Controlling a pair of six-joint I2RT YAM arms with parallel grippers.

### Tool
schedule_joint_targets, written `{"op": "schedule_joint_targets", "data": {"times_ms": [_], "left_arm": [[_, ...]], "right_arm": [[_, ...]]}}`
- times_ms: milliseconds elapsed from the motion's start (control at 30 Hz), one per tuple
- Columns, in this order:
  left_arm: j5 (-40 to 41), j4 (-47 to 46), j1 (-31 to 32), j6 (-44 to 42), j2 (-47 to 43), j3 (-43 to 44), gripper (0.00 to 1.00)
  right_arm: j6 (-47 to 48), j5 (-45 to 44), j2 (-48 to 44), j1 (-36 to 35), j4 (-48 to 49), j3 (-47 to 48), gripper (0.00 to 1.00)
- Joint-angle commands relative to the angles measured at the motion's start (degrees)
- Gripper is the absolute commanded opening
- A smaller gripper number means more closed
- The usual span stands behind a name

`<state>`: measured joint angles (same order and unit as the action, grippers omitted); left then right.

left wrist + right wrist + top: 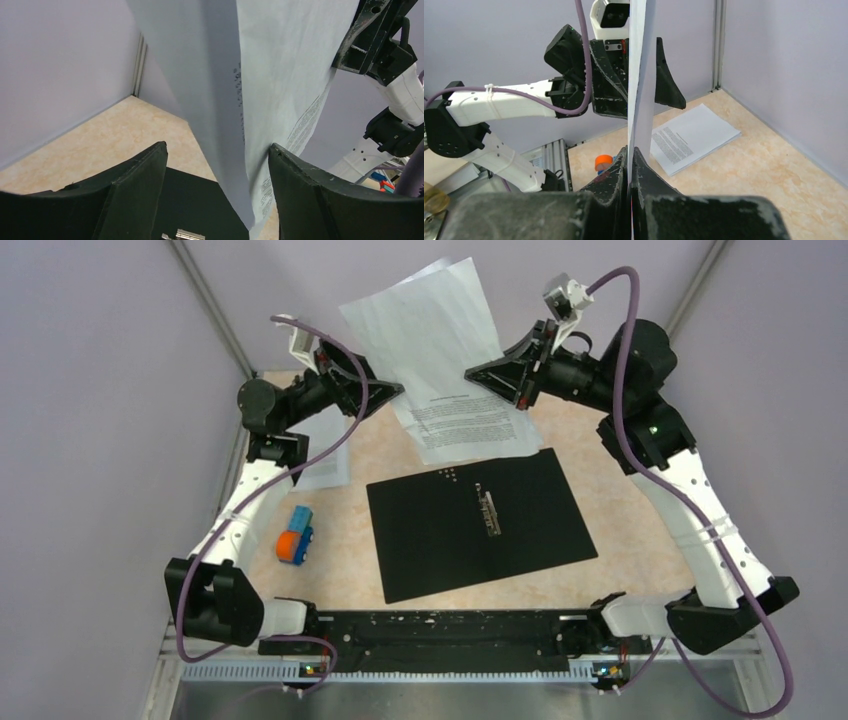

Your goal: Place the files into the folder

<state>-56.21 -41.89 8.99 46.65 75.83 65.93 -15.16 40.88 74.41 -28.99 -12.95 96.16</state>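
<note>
Pale lilac walls [100,390], beige marbled tabletop [340,570], aluminium corner posts [210,305], even light

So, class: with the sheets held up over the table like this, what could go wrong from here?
The right pincer alone pinches the floppy sheets by one edge, the left pincer standing open around them: they could slip or fan apart. Hanging tilted above the far edge of the open folder, they may buckle or land askew on its spine clip. Another printed stack lies further left and could be missed.
</note>
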Motion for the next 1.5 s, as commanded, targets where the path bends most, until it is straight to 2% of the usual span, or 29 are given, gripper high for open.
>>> {"op": "schedule_joint_targets", "data": {"times_ms": [0, 100, 233, 300, 367, 433, 500, 533, 600, 700, 800, 900, 1033, 1233, 1367, 1467], "left_arm": [[-0.6, -5.1, 1.0, 1.9, -0.1, 3.2, 0.77], [-0.5, -8.2, 1.9, 4.5, -0.1, 3.3, 0.7], [0.5, -7.2, 3.7, 4.0, -0.8, 3.0, 0.52], [1.2, -4.2, 5.0, 1.4, -1.2, 2.8, 0.38], [2.9, 1.3, 6.1, -3.9, -1.7, 3.0, 0.2], [5.2, 9.3, 7.2, -10.3, -2.7, 3.2, 0.0], [7.5, 17.0, 8.2, -16.1, -3.7, 3.0, 0.0], [8.0, 19.2, 8.5, -17.5, -3.8, 2.4, 0.0], [6.9, 19.2, 8.8, -16.3, -3.1, 1.3, 0.0], [4.6, 17.2, 9.4, -14.2, -1.6, -0.3, 0.0], [6.0, 21.1, 10.8, -18.9, -2.1, -1.1, 0.0], [8.7, 27.7, 12.5, -25.4, -1.7, -0.7, 0.0], [15.2, 29.7, 14.5, -30.9, -0.3, -2.2, 0.0], [18.8, 20.5, 14.8, -38.3, 3.4, -3.7, 0.0], [19.8, 9.1, 14.8, -43.3, 6.9, -5.4, 0.0], [19.8, 7.7, 14.7, -45.8, 11.3, -2.9, 0.0]], "right_arm": [[-0.2, -0.1, -2.2, 0.8, 0.2, 2.6, 0.0], [0.1, -2.3, -2.4, 1.2, -0.3, 2.2, 0.0], [0.7, -5.6, -3.5, 1.5, -0.2, 0.1, 0.0], [1.1, -7.2, -4.3, 1.6, 0.0, -1.6, 0.0], [2.0, -9.5, -5.4, 1.8, 0.1, -4.3, 0.02], [2.7, -12.5, -7.3, 2.4, 0.6, -8.2, 0.19], [2.2, -13.4, -9.6, 3.6, 2.7, -13.5, 0.36], [1.5, -13.2, -10.6, 4.3, 4.1, -16.4, 0.41], [-0.2, -12.3, -12.3, 5.6, 6.5, -22.3, 0.5], [-1.5, -11.6, -13.7, 5.9, 9.0, -27.9, 0.56], [-1.6, -14.0, -15.2, 6.1, 11.9, -32.6, 0.62], [-1.6, -15.8, -14.2, 6.4, 15.4, -35.6, 0.63], [-2.6, -17.6, -11.8, 7.1, 23.5, -39.5, 0.64], [-7.4, -11.3, -3.9, 12.8, 36.9, -39.2, 0.66], [-9.3, -6.8, 3.3, 14.9, 44.0, -36.5, 0.67], [-9.7, -4.8, 9.2, 15.2, 46.9, -33.6, 0.68]]}}
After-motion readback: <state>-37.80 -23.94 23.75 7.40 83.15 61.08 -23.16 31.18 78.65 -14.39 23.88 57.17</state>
